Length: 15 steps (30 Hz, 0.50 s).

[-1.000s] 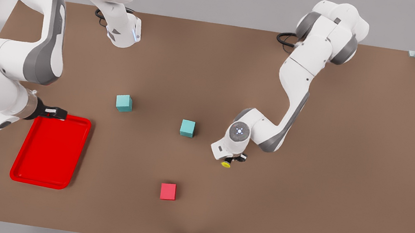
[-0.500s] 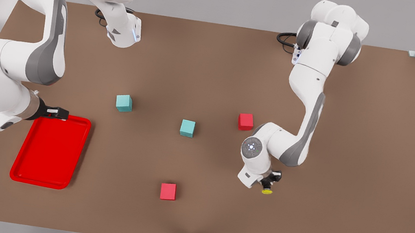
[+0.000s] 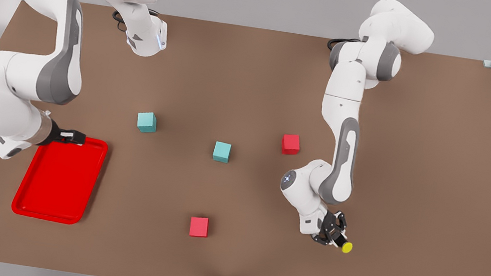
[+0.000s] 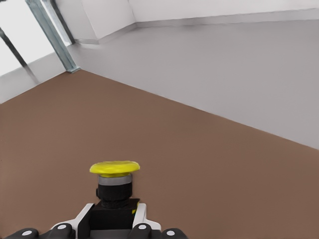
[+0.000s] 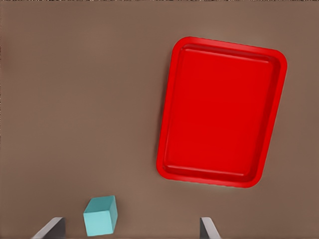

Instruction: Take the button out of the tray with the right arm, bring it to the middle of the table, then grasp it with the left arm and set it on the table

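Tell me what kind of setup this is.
Likely a simulated tabletop manipulation cell: a bare brown table, a red tray, and the left gripper holding a yellow-capped button while the right gripper waits above the tray.

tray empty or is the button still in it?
Empty. The tray shows bare red floor; the button is shut in the left gripper, over the table toward the front view's right.

Bright, even light; soft faint shadows
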### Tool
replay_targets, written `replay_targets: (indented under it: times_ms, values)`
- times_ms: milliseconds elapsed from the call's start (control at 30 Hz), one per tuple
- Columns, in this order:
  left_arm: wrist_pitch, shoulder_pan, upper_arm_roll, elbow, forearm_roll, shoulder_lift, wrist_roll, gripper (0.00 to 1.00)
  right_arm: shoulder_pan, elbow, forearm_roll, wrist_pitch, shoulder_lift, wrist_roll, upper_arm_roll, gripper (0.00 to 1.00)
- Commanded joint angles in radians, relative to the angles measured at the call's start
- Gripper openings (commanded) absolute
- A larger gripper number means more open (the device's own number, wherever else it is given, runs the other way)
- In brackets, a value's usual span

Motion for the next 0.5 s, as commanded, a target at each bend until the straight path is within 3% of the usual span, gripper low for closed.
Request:
replay_targets:
  times_ms: [0, 133, 467]
  values:
    - [-0.131, -0.045, 0.034, 0.001, 0.005, 0.028, -0.846, 0.35, 0.0, -0.001, 0.005, 0.024, -0.001, 0.003, 0.0, 1.0]
    - [-0.263, -0.133, 0.117, 0.012, -0.002, 0.123, -0.891, 0.35, 0.013, -0.001, -0.001, 0.023, -0.001, 0.003, 0.0, 1.0]
    - [-0.357, -0.199, 0.176, 0.04, 0.005, 0.24, -0.912, 0.35, 0.01, -0.04, -0.003, 0.052, -0.01, 0.009, 0.0, 1.0]
